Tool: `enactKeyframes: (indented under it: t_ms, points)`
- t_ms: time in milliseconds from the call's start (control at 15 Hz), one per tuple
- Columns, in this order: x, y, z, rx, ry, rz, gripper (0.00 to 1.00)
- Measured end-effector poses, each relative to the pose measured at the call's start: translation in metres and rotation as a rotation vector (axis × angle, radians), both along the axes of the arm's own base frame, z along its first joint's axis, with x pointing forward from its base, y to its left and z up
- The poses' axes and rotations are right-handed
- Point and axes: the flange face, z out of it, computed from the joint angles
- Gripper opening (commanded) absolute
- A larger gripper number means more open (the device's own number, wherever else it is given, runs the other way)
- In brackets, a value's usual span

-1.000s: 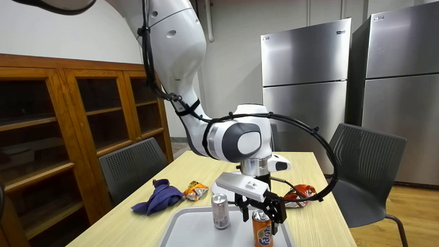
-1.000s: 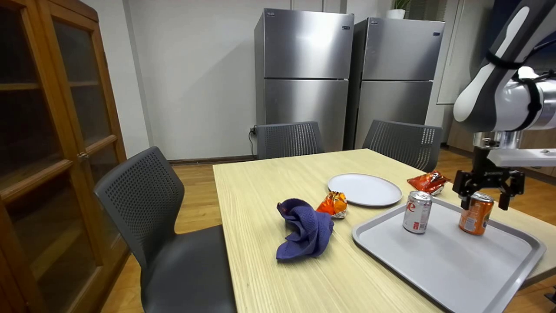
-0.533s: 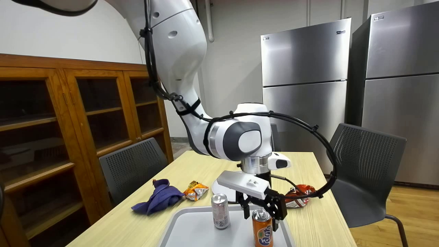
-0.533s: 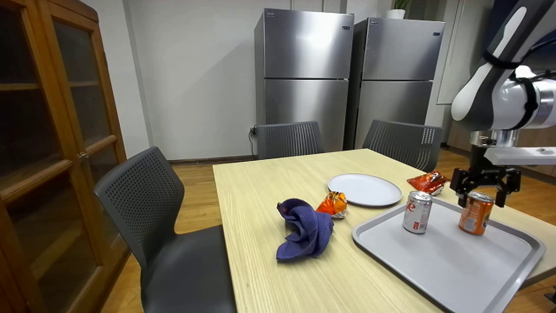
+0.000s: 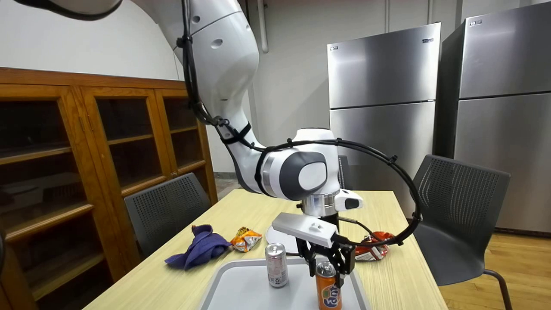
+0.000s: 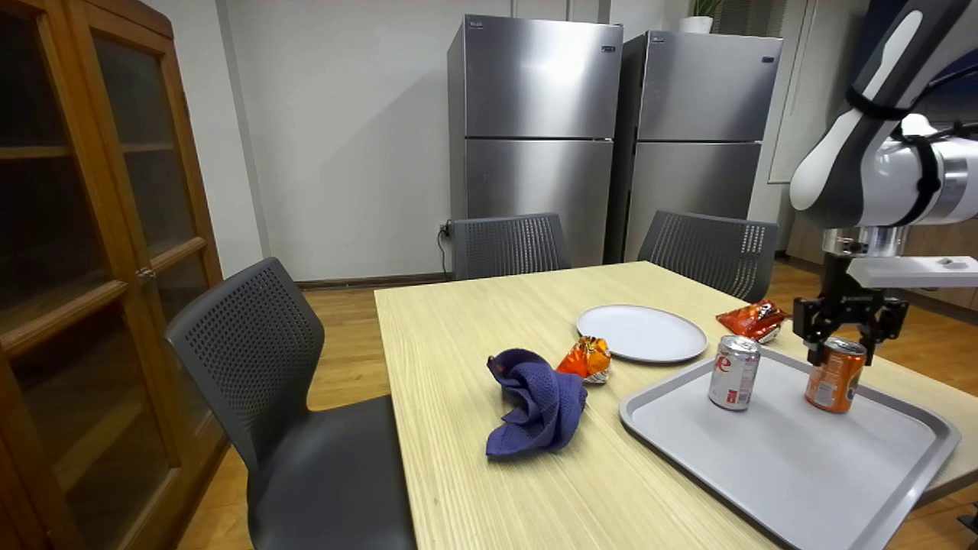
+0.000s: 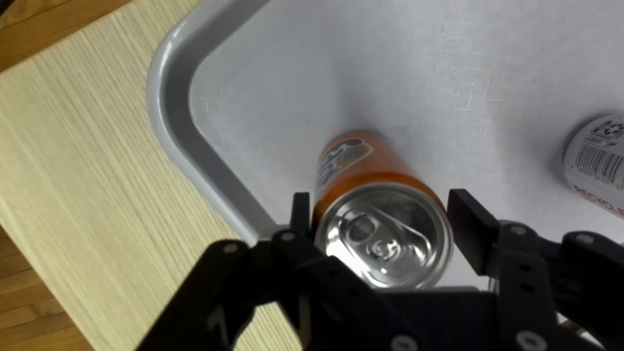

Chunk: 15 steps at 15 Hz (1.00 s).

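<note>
We see a pale wooden table (image 6: 470, 496) bearing a grey tray (image 6: 787, 473), with a white plate (image 6: 642, 332) just beside it. Over the tray we find the black gripper (image 6: 841, 355) narrowed on an orange can (image 6: 833, 388), which stands upright on it, the fingers (image 7: 469, 226) against both sides near its top. A silver can (image 6: 734, 374) stands near it, and we make out the orange can's pull tab (image 7: 373, 239) facing up.

Orange Fanta can (image 6: 836, 380), blue lettering on its side, silver top with a pull tab, standing upright on the grey tray (image 6: 779, 466), near the raised rim.
</note>
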Motion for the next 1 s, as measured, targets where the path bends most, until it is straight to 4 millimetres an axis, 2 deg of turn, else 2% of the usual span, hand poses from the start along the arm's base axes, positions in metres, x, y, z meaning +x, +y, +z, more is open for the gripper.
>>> enactKeyframes:
  t_ms: [67, 667, 1000]
  points:
    - [0.0, 0.0, 0.0, 0.0, 0.0, 0.0, 0.38]
    - [0.001, 0.0, 0.002, -0.001, -0.005, 0.007, 0.38]
    - [0.011, 0.002, 0.023, -0.011, -0.044, 0.018, 0.38]
